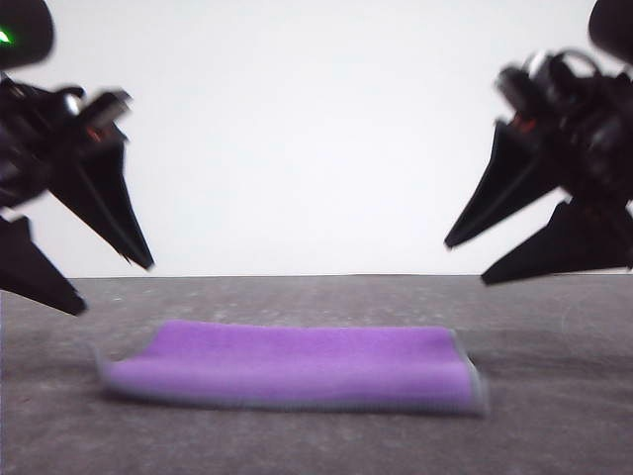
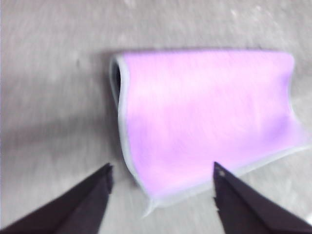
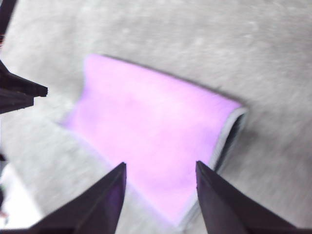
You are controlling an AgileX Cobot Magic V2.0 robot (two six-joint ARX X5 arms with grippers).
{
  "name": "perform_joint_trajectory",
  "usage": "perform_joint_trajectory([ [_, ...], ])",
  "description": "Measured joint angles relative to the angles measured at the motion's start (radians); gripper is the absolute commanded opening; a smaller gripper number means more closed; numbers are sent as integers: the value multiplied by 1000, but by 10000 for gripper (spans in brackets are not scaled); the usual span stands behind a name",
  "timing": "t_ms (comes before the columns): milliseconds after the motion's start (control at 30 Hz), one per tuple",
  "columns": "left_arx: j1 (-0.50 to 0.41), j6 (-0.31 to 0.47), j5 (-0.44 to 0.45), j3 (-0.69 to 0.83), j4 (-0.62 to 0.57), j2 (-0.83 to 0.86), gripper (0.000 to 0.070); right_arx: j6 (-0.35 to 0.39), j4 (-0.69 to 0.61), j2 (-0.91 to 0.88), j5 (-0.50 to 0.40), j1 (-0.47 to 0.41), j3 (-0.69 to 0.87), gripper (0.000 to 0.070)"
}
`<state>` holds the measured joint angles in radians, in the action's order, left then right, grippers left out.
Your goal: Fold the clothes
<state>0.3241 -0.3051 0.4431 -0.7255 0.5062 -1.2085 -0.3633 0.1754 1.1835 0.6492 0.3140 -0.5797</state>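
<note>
Folded purple cloth (image 1: 297, 366) lies before you on the desk (image 1: 554, 416); left gripper (image 1: 114, 287) and right gripper (image 1: 465, 262) hover spread, empty.

Our left gripper (image 1: 117, 287) and right gripper (image 1: 465, 262) are matt black, each with two long, pointed, wedge-shaped fingers. We see a green light near the left arm (image 1: 20, 30), and red and silver bits at the wrists.
</note>
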Motion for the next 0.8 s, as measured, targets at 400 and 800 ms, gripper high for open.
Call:
perform_joint_trajectory([
  [400, 1, -2, -153, 1, 201, 324, 435, -87, 227, -147, -2, 0, 0, 296],
  [800, 6, -2, -239, 69, 209, 554, 435, -112, 135, -27, -45, 0, 0, 351],
])
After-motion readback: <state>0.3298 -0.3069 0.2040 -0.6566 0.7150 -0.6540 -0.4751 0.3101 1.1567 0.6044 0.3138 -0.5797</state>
